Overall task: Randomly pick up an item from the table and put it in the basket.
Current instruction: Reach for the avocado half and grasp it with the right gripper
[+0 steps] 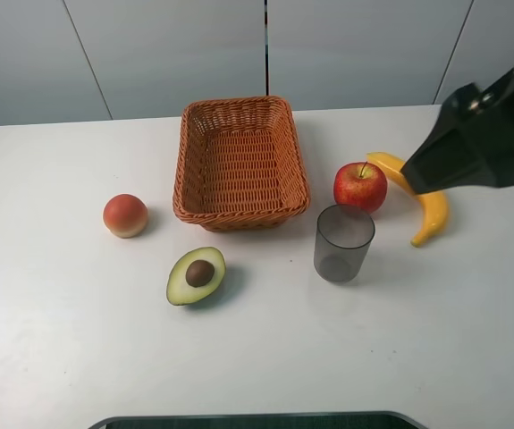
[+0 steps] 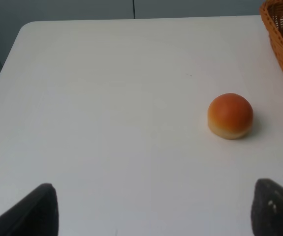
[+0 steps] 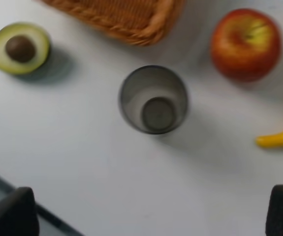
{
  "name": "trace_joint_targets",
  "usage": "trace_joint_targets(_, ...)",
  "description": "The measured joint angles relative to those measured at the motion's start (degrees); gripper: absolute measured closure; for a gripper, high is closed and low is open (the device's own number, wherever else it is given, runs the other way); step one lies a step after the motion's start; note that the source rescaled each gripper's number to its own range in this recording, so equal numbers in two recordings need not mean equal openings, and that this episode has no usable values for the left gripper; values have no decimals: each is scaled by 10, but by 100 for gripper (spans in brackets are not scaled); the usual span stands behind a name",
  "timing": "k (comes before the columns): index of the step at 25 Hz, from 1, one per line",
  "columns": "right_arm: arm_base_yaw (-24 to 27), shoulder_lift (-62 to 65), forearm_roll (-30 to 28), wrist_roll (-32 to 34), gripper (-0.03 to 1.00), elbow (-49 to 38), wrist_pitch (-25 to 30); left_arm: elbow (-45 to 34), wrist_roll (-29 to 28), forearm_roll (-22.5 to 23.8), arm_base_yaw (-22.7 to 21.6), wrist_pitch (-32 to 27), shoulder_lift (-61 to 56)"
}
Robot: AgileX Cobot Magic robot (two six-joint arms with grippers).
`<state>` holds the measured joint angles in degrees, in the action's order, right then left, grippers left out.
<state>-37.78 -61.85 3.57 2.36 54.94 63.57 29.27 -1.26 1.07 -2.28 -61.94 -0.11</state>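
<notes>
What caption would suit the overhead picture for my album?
Empty wicker basket amid peach, avocado half, apple, banana and grey cup on a white table.

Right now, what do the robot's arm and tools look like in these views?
The right arm is a glossy black, angular, faceted housing. The left tool shows only two matte black fingertips with rounded ends. The right tool shows similar dark rounded tips, blurred. No cables, markings or sleeves are visible, and the left arm itself is out of view.
</notes>
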Motion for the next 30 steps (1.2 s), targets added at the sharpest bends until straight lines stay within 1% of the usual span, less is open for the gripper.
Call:
trace_joint_targets(3, -44, -57, 1, 1, -3, 0, -9, 0, 1, 0, 0, 0, 0)
trace_joint_targets(6, -88, -115, 2, 1, -3, 1, -30, 0, 1, 0, 0, 0, 0)
trace_joint_targets(11, -152, -207, 6, -14, -3, 35, -34, 0, 3, 0, 0, 0, 0)
trace_joint_targets(16, -195, -288, 18, -57, -3, 85, -39, 0, 3, 0, 0, 0, 0)
trace_joint_targets(20, -208, -353, 47, -73, -3, 132, -44, 0, 3, 0, 0, 0, 0)
trace_joint_targets(22, -209, -393, 58, -55, -3, 158, -49, 0, 2, 0, 0, 0, 0)
trace_joint_targets(26, -209, -455, 63, 15, -3, 197, -54, 0, 2, 0, 0, 0, 0)
trace_joint_targets(30, -209, -486, 63, 105, -3, 208, -95, 0, 2, 0, 0, 0, 0)
